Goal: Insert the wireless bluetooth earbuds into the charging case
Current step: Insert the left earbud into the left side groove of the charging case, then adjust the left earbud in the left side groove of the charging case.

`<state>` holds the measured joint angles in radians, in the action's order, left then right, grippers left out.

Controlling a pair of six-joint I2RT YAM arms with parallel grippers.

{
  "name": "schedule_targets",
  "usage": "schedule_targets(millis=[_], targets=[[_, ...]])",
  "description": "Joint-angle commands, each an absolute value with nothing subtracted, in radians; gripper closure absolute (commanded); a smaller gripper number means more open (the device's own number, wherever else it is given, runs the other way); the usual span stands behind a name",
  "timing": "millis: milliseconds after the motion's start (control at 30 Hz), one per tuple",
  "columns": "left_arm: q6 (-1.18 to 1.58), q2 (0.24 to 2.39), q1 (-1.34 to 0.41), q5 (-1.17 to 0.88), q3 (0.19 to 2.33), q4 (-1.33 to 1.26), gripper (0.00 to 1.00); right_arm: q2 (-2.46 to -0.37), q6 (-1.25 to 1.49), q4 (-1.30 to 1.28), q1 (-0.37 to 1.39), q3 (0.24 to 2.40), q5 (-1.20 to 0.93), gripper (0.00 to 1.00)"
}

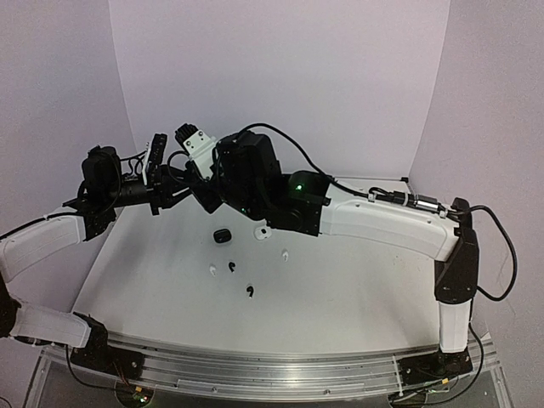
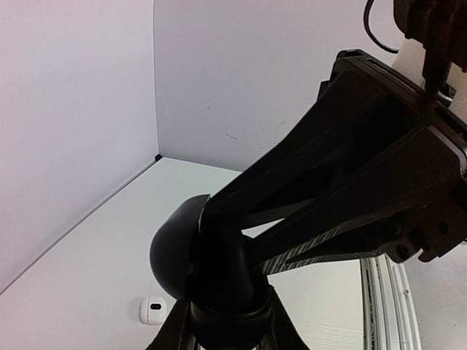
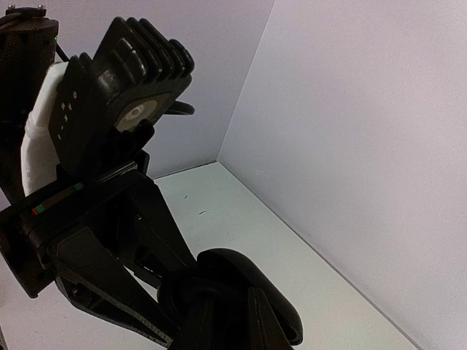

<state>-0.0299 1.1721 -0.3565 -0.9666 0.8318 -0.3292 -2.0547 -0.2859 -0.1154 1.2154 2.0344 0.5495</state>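
Both arms meet in the air above the far left part of the table (image 1: 365, 289). Between them a black rounded case (image 2: 175, 251), held clear of the surface.

Left gripper (image 2: 226, 328): fingers pressed tight on the case from the left. Right gripper (image 3: 230, 313): comes in from the opposite side, fingers laid against the same case; cannot tell whether they pinch it or only touch.

On the surface, left of the middle and nearer the far edge than the near one: second black case (image 1: 223, 235), with a white case (image 1: 263, 231) just to its right, apart. Nearer the near edge, loose and scattered, none inside a case: white earbuds (image 1: 285, 254), two, well apart; black earbuds (image 1: 231, 267), two, one just beside the left-hand white one, the other closest to the near edge
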Motion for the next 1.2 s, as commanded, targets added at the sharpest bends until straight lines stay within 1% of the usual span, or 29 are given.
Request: schedule_targets(millis=[0,333,567,733,800,867,1000,1067,1167], targets=[[-0.043,1.143,-0.368,-1.018,0.902,-0.428,1.0,-2.049,-0.291,-0.227,1.209,1.99,0.518,0.85],[-0.009,1.151,-0.368,-1.021,0.911,-0.432,1.0,-2.031,-0.317,-0.245,1.209,1.978,0.489,0.83],[-0.021,1.16,-0.368,-1.028,0.923,-0.412,1.0,-2.045,-0.328,-0.259,1.209,2.007,0.471,0.8],[-0.037,1.16,-0.368,-1.031,0.925,-0.392,1.0,-2.051,-0.334,-0.275,1.209,2.02,0.465,0.8],[-0.038,1.158,-0.369,-1.027,0.926,-0.39,1.0,-2.054,-0.335,-0.286,1.209,2.024,0.466,0.82],[-0.036,1.159,-0.368,-1.021,0.926,-0.39,1.0,-2.057,-0.337,-0.295,1.209,2.025,0.468,0.86],[-0.028,1.158,-0.368,-1.015,0.926,-0.396,1.0,-2.063,-0.334,-0.305,1.209,2.028,0.474,0.94],[-0.026,1.158,-0.368,-1.021,0.926,-0.402,1.0,-2.07,-0.33,-0.305,1.209,2.038,0.486,0.99],[-0.025,1.157,-0.368,-1.025,0.924,-0.406,1.0,-2.086,-0.327,-0.305,1.209,2.065,0.508,1.0]])
